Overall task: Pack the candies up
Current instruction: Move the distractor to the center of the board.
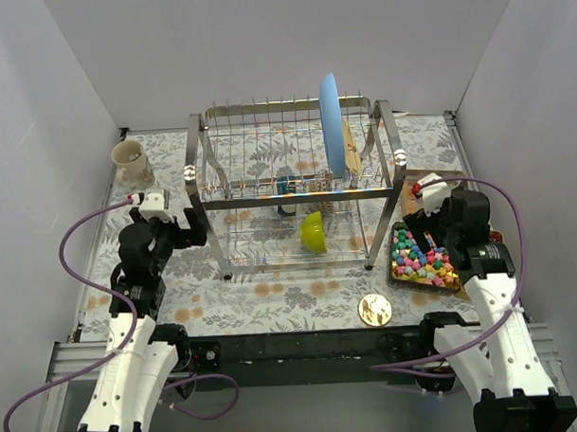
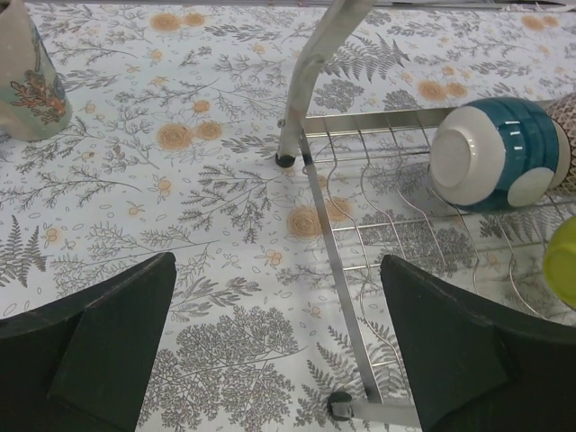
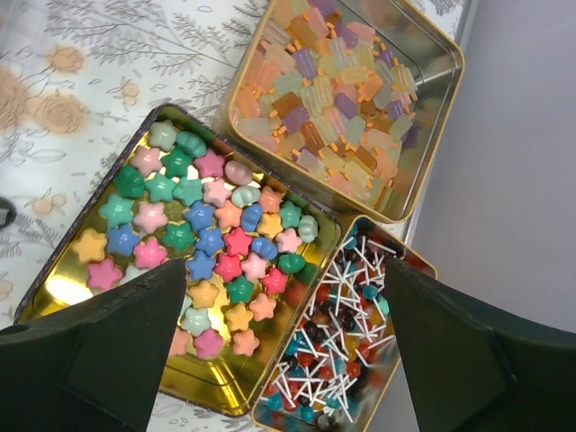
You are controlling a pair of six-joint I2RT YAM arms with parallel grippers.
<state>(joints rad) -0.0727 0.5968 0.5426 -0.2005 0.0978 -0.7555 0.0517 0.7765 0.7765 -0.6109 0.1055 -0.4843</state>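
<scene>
- Floral cloth (image 1: pixel 272 297) covers the table between white walls (image 1: pixel 66 82). From the top I see a wire rack (image 1: pixel 200 181) in the middle. A blue plate (image 1: pixel 333 124) stands upright on its upper level and a green bowl (image 1: pixel 314 232) is on the lower one.
- A mug (image 1: pixel 133 163) stands at the far left, and a gold lid (image 1: pixel 374 310) lies flat near the front, right of centre.
- The candies (image 1: pixel 421 259) are at the right edge, just beside the rack. My right arm (image 1: pixel 485 266) is over them and my left arm (image 1: pixel 139 269) is by the rack's left end.
- Left wrist: the left gripper (image 2: pixel 277 270) is wide open and holds nothing, above bare cloth next to a rack leg. A teal bowl (image 2: pixel 490 153) lies on its side on the lower wires.
- Right wrist: the right gripper (image 3: pixel 286 270) is also spread open and empty, above three open tins (image 3: pixel 436 99) that touch each other. One has coloured stars, one has pastel pieces, and the narrow one has small balls on white sticks.
</scene>
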